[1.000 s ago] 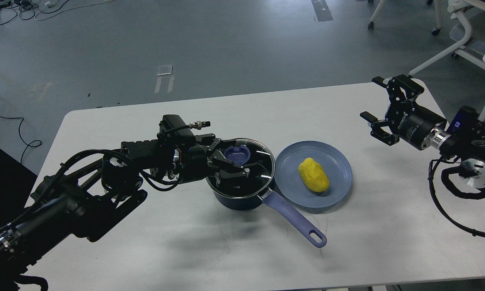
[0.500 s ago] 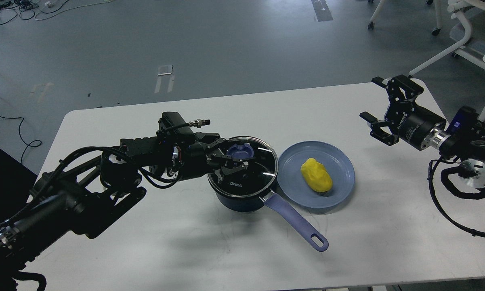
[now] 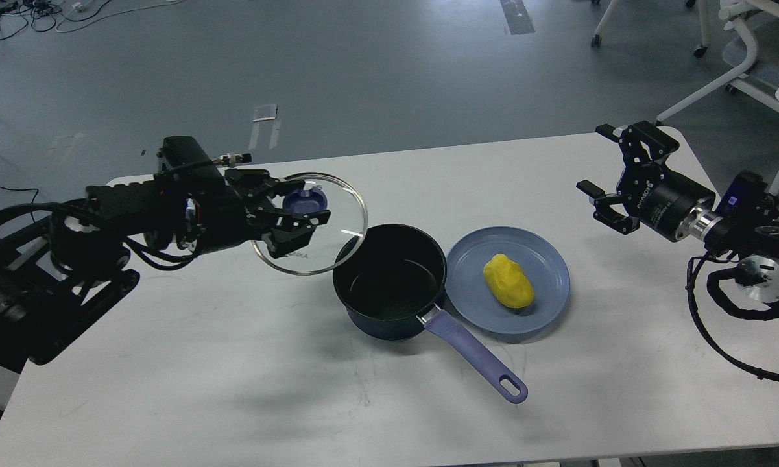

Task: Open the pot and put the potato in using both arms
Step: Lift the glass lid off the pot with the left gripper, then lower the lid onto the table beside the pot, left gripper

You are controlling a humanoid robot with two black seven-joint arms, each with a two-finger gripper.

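Left fingers (image 3: 296, 217) clenched on lid (image 3: 311, 224) knob, lid held clear beside pot (image 3: 389, 279), freeing opening. Right fingers (image 3: 613, 175) spread, empty, well apart from potato (image 3: 507, 281) on plate (image 3: 545, 259).

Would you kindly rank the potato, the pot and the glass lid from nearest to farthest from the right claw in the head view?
1. Potato, on the blue plate, nearest the right claw.
2. Pot, left of the plate.
3. Glass lid, farthest left, held in the left claw.
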